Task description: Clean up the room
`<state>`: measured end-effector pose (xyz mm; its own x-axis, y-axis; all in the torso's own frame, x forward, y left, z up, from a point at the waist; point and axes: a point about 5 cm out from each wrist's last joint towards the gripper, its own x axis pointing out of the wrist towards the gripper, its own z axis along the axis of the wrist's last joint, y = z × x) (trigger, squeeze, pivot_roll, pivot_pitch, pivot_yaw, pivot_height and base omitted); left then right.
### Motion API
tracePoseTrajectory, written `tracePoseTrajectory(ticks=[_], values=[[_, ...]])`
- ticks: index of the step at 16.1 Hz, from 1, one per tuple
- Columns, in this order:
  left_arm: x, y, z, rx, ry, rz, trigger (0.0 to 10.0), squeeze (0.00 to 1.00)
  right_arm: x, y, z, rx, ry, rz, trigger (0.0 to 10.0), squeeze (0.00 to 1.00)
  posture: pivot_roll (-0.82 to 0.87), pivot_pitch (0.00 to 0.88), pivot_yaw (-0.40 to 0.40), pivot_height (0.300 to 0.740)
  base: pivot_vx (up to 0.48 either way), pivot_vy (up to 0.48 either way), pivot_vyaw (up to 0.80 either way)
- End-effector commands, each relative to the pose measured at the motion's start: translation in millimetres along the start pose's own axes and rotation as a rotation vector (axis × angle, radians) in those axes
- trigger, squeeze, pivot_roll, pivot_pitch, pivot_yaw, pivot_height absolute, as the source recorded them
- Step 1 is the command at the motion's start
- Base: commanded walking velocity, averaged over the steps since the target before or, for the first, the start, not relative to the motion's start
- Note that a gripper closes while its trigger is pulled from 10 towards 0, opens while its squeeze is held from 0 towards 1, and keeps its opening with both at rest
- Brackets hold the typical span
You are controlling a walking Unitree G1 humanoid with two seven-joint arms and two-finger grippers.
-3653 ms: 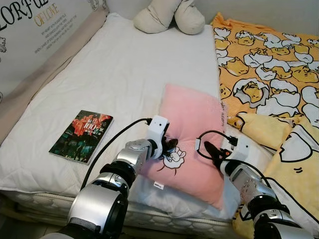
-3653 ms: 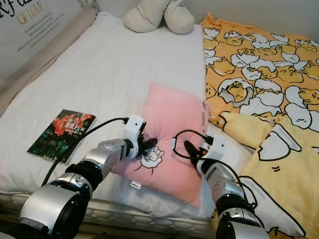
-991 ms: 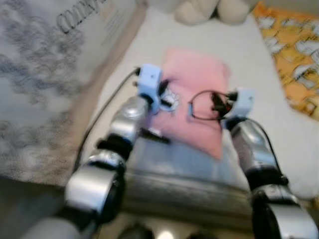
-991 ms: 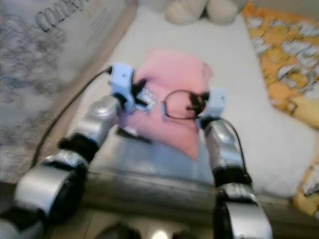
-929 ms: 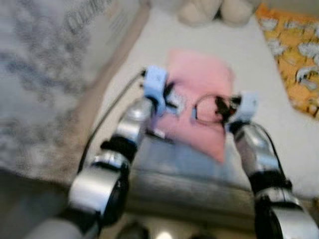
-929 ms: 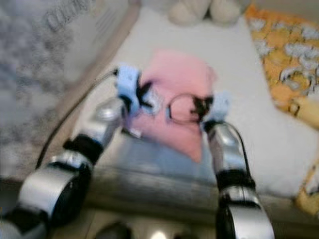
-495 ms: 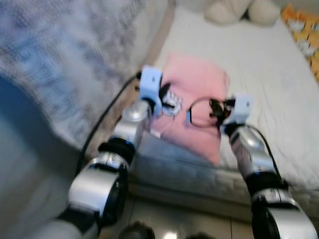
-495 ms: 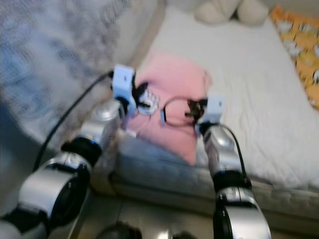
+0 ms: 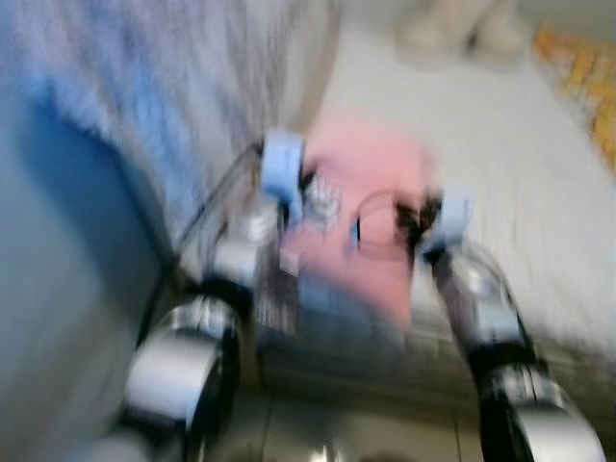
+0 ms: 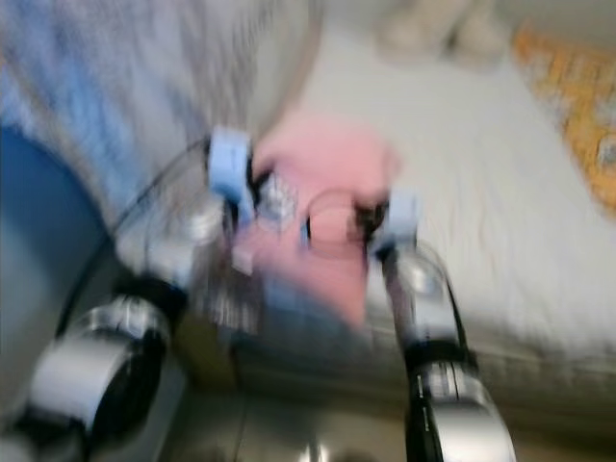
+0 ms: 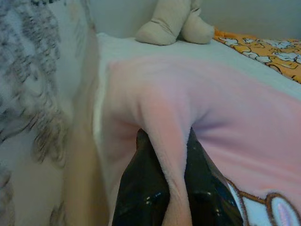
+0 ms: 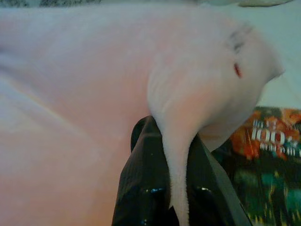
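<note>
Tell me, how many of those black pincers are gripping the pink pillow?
2. The left pincer pinches a fold of the pink pillow on the side nearer the wall; the right pincer pinches another fold on the opposite edge, just above a book.

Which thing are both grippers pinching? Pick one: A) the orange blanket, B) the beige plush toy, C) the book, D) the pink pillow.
D: a fold of the pink pillow sits clamped between the left gripper fingers and the right gripper fingers.
</note>
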<state>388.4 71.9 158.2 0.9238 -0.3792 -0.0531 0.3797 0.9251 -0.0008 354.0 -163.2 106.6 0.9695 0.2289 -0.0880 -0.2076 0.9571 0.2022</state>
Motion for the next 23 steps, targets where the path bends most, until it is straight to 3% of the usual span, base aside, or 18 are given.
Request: tracePoseTrajectory(ticks=[1,7,9,11,12,14,17,19,21,23], values=[[3.7,2.0,24,0.013,-0.092,0.03,10.0,0.0,-5.7,-18.4,5,-0.012,-0.01,-0.06,10.0,0.0,0.05,0.0,0.0,0.74,0.48,0.0,0.0],[2.7,0.2,19,-0.017,-0.072,0.055,10.0,0.0,-10.3,-22.7,0,-0.038,0.019,-0.07,10.0,0.0,0.05,0.0,0.002,0.74,0.48,0.0,0.37],[5.2,-6.4,16,-0.049,-0.049,0.075,10.0,0.0,-9.9,-29.3,0,-0.096,0.057,-0.068,10.0,0.0,0.06,0.0,-0.002,0.74,0.48,0.0,0.0],[11.5,-21.0,11,-0.024,-0.004,0.093,10.0,0.0,-4.8,-43.8,4,-0.161,0.117,-0.094,10.0,0.0,0.06,0.027,0.0,0.74,0.24,0.0,0.0],[14.7,-27.8,11,-0.031,0.012,0.09,10.0,0.0,-2.6,-49.0,4,-0.231,0.162,-0.102,10.0,0.0,0.05,0.058,0.011,0.74,0.0,0.0,0.0],[14.0,-27.2,4,-0.033,0.035,0.131,10.0,0.0,-3.0,-49.0,-7,-0.281,0.241,-0.1,10.0,0.0,0.04,0.098,0.017,0.74,0.0,0.0,0.0],[3.7,-28.9,-31,-0.007,0.138,0.186,10.0,0.0,-9.4,-39.4,-40,-0.308,0.363,-0.081,10.0,0.0,0.05,0.146,0.012,0.74,0.0,0.0,0.0],[-3.5,-28.2,-49,-0.057,0.194,0.21,10.0,0.0,-10.2,-31.6,-50,-0.361,0.404,-0.048,10.0,0.0,0.05,0.163,0.005,0.74,0.0,0.0,0.0],[-2.7,-30.7,-47,-0.07,0.178,0.203,10.0,0.0,-8.3,-29.9,-48,-0.379,0.397,-0.039,10.0,0.0,0.05,0.173,0.001,0.74,0.0,0.0,0.0],[0.8,-42.6,-42,-0.079,0.149,0.159,10.0,0.0,-6.4,-34.0,-40,-0.423,0.379,-0.047,10.0,0.0,0.05,0.18,-0.007,0.74,0.0,0.0,0.0]])
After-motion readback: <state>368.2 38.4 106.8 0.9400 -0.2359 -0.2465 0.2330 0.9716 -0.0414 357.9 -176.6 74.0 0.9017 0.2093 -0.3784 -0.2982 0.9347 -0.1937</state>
